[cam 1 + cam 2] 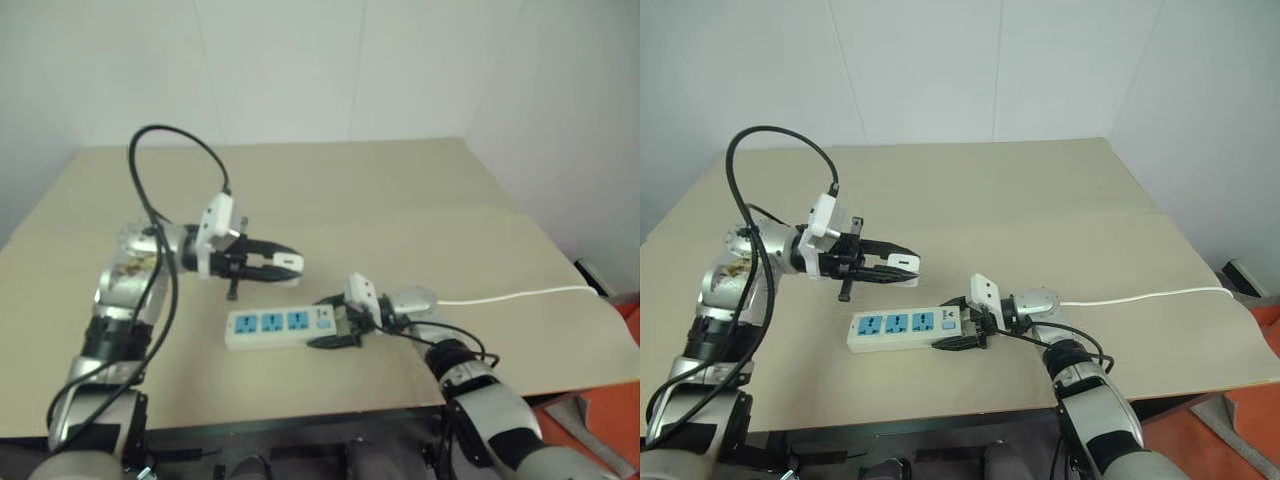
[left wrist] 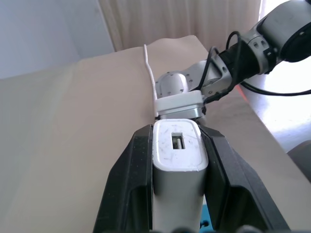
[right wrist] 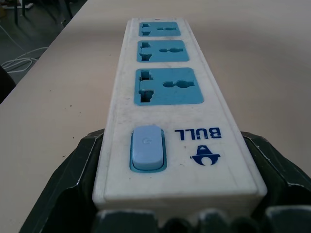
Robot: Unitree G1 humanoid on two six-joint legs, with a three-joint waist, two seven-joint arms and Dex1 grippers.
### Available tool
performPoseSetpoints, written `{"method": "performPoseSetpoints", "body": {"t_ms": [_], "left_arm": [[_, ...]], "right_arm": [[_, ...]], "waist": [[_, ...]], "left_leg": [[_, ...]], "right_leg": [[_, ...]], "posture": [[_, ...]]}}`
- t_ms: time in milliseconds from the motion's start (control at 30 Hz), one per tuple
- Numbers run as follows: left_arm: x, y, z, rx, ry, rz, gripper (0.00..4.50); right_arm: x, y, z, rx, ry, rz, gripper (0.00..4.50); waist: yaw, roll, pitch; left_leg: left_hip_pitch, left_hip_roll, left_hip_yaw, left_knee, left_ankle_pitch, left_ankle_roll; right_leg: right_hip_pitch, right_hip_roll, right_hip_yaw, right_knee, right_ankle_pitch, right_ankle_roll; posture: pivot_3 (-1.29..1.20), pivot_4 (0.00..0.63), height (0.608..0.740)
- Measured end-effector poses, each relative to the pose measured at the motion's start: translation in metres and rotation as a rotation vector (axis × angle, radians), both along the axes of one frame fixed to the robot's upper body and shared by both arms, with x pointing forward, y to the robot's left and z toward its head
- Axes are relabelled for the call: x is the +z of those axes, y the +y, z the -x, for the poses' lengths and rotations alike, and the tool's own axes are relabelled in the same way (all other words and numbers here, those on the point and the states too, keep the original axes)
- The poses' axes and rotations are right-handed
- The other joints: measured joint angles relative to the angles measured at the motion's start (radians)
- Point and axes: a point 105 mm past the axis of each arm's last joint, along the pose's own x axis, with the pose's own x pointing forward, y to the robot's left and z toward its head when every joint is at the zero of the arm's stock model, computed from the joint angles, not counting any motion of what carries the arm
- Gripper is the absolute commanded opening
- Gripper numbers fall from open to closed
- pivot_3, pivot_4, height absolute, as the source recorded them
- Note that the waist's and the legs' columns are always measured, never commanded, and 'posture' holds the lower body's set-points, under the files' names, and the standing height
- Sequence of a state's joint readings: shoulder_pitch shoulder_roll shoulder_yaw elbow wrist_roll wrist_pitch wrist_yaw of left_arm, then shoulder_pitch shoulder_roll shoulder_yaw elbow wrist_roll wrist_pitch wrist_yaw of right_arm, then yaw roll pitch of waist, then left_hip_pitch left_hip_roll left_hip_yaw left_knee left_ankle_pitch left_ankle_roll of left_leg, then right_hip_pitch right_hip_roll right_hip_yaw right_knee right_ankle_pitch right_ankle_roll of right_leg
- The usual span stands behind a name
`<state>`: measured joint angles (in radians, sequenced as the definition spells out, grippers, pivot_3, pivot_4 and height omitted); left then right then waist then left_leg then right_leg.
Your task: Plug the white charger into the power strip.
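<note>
Charger: I see the white charger (image 2: 177,148), a smooth, rounded-cornered block with a small slot in its end face, pinched between the black fingers of my left gripper (image 1: 285,264), raised off the table above and behind the strip.
Strip: the power strip (image 1: 278,325) is a long glossy white bar with three blue socket faces and a pale blue switch, lying flat near the table's front edge.
Right hand: my right gripper (image 1: 950,333) is clamped on the strip's switch end.
Cord: a thin white cord (image 1: 520,295) trails toward the table's right edge.
Surface: a matte beige table (image 1: 400,190), plain pale walls behind.
Room: I have broad bare tabletop beyond both arms.
</note>
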<state>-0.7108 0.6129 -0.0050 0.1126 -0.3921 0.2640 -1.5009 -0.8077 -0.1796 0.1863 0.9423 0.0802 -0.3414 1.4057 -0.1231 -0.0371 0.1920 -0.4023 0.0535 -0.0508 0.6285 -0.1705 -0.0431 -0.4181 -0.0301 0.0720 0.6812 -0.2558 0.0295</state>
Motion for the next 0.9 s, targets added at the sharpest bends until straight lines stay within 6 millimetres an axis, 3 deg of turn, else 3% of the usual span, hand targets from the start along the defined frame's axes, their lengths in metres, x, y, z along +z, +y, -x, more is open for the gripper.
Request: {"method": "performPoseSetpoints", "body": {"t_ms": [300,500,900], "left_arm": [[-0.004,-0.004,0.008,-0.034,0.011,0.013,1.02],[-0.024,-0.007,0.013,-0.037,0.132,0.085,1.02],[-0.044,-0.005,0.009,0.017,0.233,0.149,1.02]], "right_arm": [[-0.001,0.001,0.0,0.002,0.001,0.002,3.42],[-0.001,0.001,-0.001,0.001,-0.007,0.003,3.42],[-0.001,0.001,-0.001,-0.006,-0.009,0.002,3.42]], "waist": [[-0.001,0.0,0.0],[-0.001,0.0,0.0],[-0.001,0.0,0.0]], "left_leg": [[0.002,0.0,0.0,0.0,0.0,0.0],[0.003,0.0,0.0,0.0,0.0,0.0],[0.004,0.0,0.0,-0.001,0.0,0.0]], "right_leg": [[0.001,0.0,0.001,0.0,0.0,0.0],[0.003,0.0,0.001,0.0,0.0,0.0],[0.003,0.0,0.001,0.0,0.0,0.0]], "posture": [[0.0,0.15,0.74],[0.0,0.15,0.74],[0.0,0.15,0.74]]}}
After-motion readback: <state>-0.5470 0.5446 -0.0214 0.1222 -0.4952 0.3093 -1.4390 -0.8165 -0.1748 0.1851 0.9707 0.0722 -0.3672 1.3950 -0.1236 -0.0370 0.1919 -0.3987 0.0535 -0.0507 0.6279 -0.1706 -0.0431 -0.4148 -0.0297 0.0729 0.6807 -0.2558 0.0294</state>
